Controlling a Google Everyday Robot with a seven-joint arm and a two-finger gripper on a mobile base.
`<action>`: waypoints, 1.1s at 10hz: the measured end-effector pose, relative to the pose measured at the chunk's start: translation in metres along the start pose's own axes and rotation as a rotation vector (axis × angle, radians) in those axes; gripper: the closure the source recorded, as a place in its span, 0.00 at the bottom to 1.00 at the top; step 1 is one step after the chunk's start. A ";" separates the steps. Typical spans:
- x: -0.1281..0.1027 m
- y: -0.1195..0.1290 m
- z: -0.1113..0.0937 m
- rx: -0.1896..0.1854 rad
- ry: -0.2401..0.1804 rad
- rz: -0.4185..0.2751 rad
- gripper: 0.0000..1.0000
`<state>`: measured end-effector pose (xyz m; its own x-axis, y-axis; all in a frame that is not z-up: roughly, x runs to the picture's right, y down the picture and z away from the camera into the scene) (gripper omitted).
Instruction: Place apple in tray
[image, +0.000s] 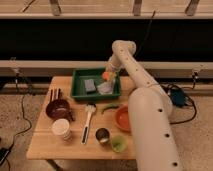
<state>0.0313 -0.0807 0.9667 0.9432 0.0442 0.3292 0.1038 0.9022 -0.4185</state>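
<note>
While the near table edge carries a white paper cup (61, 128), a small green cup (118, 144) and a dark metal cup, the move turns on what lies farther back. The gripper (109, 76) is opening directly above the right end of the green rectangular plastic tray (80, 92). No legible writing shows anywhere.

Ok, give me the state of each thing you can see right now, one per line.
tool: over the tray's right side, opening.
apple: not to be seen.
tray: on the table, upright, holding a grey block and a pale item.
orange bowl: upright, partly hidden by the arm.
dark bowl: upright.
</note>
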 end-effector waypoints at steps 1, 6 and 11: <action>0.003 0.002 -0.002 0.014 -0.001 0.004 0.62; -0.006 0.031 -0.010 0.024 -0.048 0.016 0.20; -0.012 0.035 -0.012 0.021 -0.085 0.009 0.20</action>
<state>0.0275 -0.0547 0.9381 0.9137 0.0877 0.3969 0.0884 0.9103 -0.4045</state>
